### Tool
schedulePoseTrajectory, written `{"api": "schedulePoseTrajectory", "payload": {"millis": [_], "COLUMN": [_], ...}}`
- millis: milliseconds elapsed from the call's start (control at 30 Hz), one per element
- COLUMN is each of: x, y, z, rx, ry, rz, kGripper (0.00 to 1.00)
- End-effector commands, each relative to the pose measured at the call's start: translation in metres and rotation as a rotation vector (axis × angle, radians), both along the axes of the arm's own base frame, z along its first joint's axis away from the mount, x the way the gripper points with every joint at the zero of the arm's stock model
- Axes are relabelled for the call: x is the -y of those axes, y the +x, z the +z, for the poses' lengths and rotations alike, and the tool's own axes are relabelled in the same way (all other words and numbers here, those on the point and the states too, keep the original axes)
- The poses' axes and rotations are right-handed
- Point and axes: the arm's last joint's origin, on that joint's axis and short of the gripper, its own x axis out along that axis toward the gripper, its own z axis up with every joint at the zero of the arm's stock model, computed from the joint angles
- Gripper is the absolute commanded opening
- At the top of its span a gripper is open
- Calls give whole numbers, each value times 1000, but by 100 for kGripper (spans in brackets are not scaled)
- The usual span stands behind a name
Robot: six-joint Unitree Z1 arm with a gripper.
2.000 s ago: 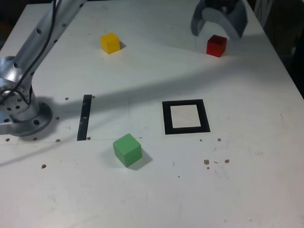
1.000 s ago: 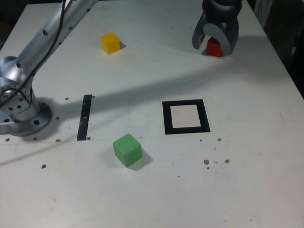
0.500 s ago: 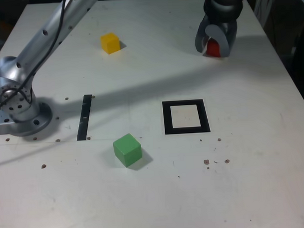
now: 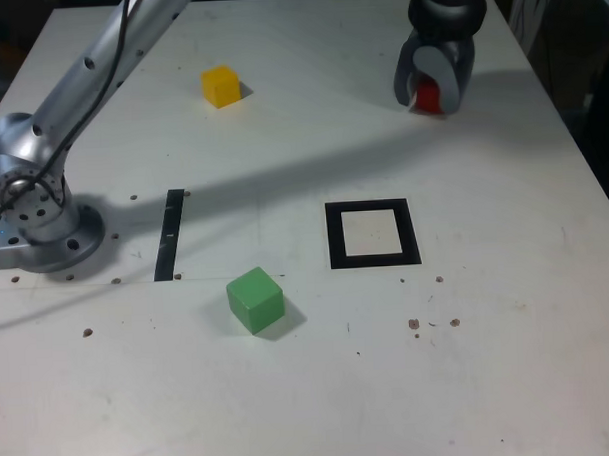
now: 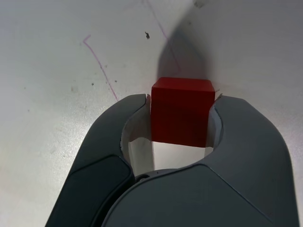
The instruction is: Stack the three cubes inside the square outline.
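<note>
At the upper right of the exterior frame, the gripper (image 4: 435, 86) jaws clamp the red cube (image 5: 182, 111) on opposite flat faces (probably light, rigid, matte, so unlikely to slip), resting on the surface (image 4: 290, 389).

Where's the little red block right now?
The red block sits pinched in the claw at the far right of the table in the exterior view, beyond the black square outline and well to the right of the yellow block.
</note>
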Motion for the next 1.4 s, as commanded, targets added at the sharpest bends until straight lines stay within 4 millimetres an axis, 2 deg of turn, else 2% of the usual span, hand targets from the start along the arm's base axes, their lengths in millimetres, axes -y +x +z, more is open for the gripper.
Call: {"api": "schedulePoseTrajectory", "payload": {"millis": [0,167,367,533,633,733,867,1167,1367], "x": [8,40,105,171,204,228,241,243,244], "y": [-6,-29,-62,-87,-96,-100,-103,-98,-91], "z": [19,62,96,103,98,87,73,45,29], "rx": [15,33,68,77,77,62,37,25,16], "ry": [2,17,36,25,-2,-39,-71,-50,-35], "rz": [4,29,58,107,148,194,270,428,462], "kGripper": [28,28,28,28,28,28,28,28,28]}}
